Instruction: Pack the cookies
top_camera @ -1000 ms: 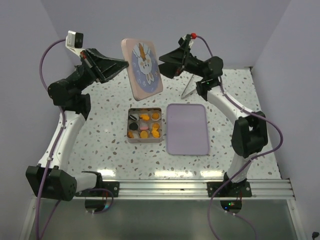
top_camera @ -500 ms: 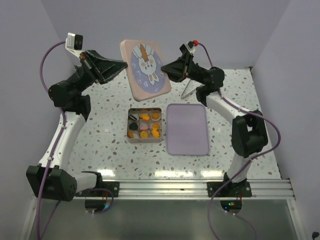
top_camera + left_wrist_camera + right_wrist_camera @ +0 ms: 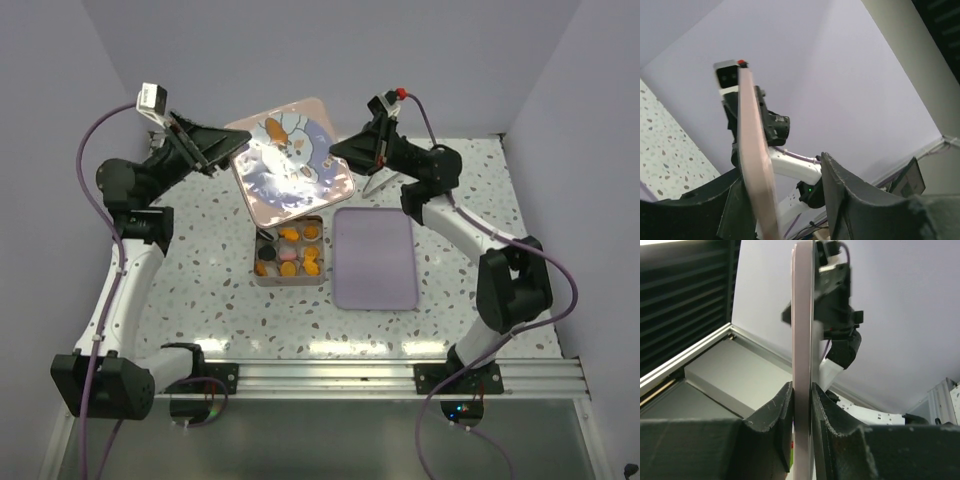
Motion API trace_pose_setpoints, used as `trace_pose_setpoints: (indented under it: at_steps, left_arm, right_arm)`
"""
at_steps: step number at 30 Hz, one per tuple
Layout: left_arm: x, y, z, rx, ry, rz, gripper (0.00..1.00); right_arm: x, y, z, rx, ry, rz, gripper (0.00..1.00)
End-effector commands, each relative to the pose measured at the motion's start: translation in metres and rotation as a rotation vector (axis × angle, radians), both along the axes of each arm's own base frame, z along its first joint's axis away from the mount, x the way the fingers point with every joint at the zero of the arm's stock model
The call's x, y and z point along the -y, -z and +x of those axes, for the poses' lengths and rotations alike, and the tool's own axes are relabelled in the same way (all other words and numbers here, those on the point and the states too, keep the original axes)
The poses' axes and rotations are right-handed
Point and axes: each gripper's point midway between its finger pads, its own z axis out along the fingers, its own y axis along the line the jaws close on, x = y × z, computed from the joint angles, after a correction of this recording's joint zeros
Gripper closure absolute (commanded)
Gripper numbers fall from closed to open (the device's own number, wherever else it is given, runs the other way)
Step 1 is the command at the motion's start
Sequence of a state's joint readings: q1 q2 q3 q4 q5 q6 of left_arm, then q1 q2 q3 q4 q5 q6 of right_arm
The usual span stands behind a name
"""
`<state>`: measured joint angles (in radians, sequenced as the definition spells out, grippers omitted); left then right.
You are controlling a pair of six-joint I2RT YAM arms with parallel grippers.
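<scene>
Cookies (image 3: pixel 288 252) in tin (image 3: pixel 288 282), below lid (image 3: pixel 290 172) (tilted); right end effector (image 3: pixel 341 156) pinches it; left end effector (image 3: pixel 236 144) spread

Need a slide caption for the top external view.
Right end effector grips the bunny lid above the tin of cookies; left end effector open around its edge.

Bright, even light; glare on lid (image 3: pixel 290 165)
</scene>
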<state>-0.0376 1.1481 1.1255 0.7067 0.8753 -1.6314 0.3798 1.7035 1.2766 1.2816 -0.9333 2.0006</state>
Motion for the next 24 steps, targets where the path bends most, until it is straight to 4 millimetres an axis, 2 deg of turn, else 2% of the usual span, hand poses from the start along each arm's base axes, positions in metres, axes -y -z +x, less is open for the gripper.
trace_pose_setpoints:
  at_steps: [1, 5, 6, 11, 12, 13, 14, 15, 17, 18, 20, 21, 24]
  left_arm:
    - [-0.004, 0.041, 0.021, -0.120, -0.073, 0.109, 0.46]
    - [-0.007, 0.066, 0.028, -0.210, -0.117, 0.177, 0.35]
    - [-0.008, 0.067, 0.029, -0.214, -0.133, 0.190, 0.34]
    - [-0.014, 0.100, 0.038, -0.318, -0.183, 0.273, 0.30]
    - [-0.016, 0.103, 0.039, -0.328, -0.193, 0.278, 0.29]
    - [-0.017, 0.107, 0.040, -0.326, -0.204, 0.293, 0.28]
    - [-0.019, 0.111, 0.040, -0.347, -0.212, 0.301, 0.27]
    - [-0.021, 0.112, 0.041, -0.350, -0.233, 0.306, 0.27]
    - [-0.025, 0.118, 0.042, -0.370, -0.257, 0.325, 0.24]
    - [-0.027, 0.117, 0.043, -0.373, -0.277, 0.326, 0.23]
    - [-0.029, 0.122, 0.044, -0.398, -0.291, 0.339, 0.16]
    - [-0.031, 0.122, 0.044, -0.401, -0.306, 0.345, 0.15]
    - [-0.038, 0.136, 0.045, -0.440, -0.350, 0.410, 0.12]
  right_arm:
    - [0.021, -0.041, -0.055, 0.113, -0.068, 0.115, 1.00]
    - [0.021, -0.041, -0.057, 0.109, -0.027, 0.087, 1.00]
    - [0.021, -0.041, -0.058, 0.109, -0.004, 0.064, 1.00]
    - [0.016, -0.032, -0.053, 0.090, 0.097, -0.053, 1.00]
    - [0.012, -0.015, -0.040, 0.050, 0.143, -0.129, 1.00]
    - [0.015, -0.017, -0.046, 0.060, 0.168, -0.157, 1.00]
    - [0.014, -0.011, -0.043, 0.048, 0.198, -0.196, 1.00]
    - [0.014, 0.007, -0.032, 0.005, 0.254, -0.285, 1.00]
    - [0.020, 0.019, -0.029, -0.029, 0.329, -0.368, 1.00]
    - [0.025, 0.039, -0.019, -0.088, 0.395, -0.450, 1.00]
    - [0.032, 0.049, -0.019, -0.126, 0.449, -0.491, 1.00]
    - [0.036, 0.067, -0.017, -0.181, 0.470, -0.531, 1.00]
    - [0.045, 0.091, -0.013, -0.263, 0.542, -0.521, 1.00]
